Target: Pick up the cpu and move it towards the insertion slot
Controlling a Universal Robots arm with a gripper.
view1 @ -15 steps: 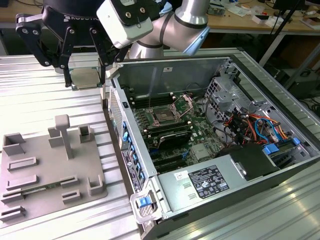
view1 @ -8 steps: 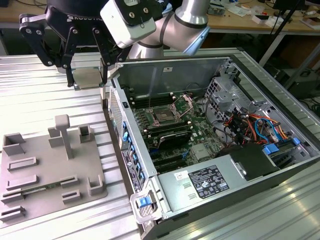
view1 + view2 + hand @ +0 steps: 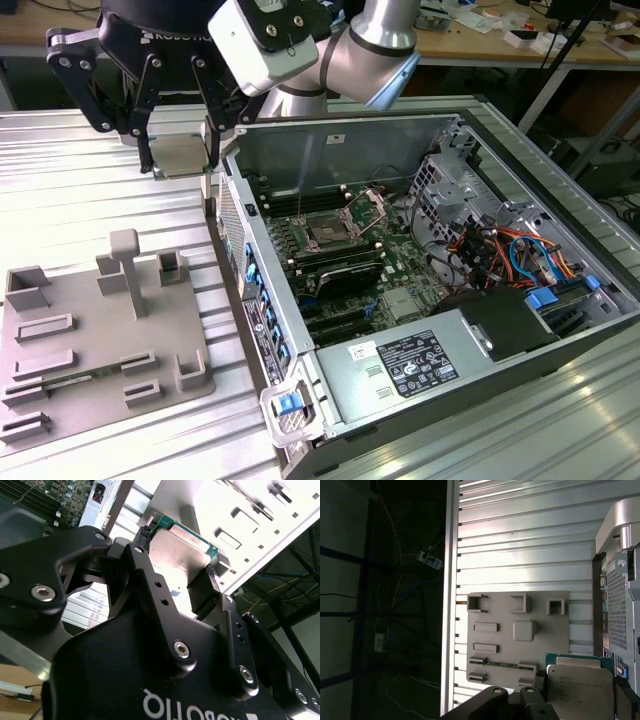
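My black gripper hangs above the ribbed table, just outside the open computer case's near wall, shut on the cpu. The cpu is a flat square chip with a pale metal face and a green edge, pinched between both fingers in both wrist views. The insertion slot, a dark square socket in a silver frame, lies on the green board inside the case. Its hinged clamp plate stands raised. The slot is toward the exterior view's right of the gripper and lower.
A grey plastic tray with raised blocks lies on the table at the exterior view's left. The case wall rises between gripper and board. Long black memory slots, cables and a power supply fill the case.
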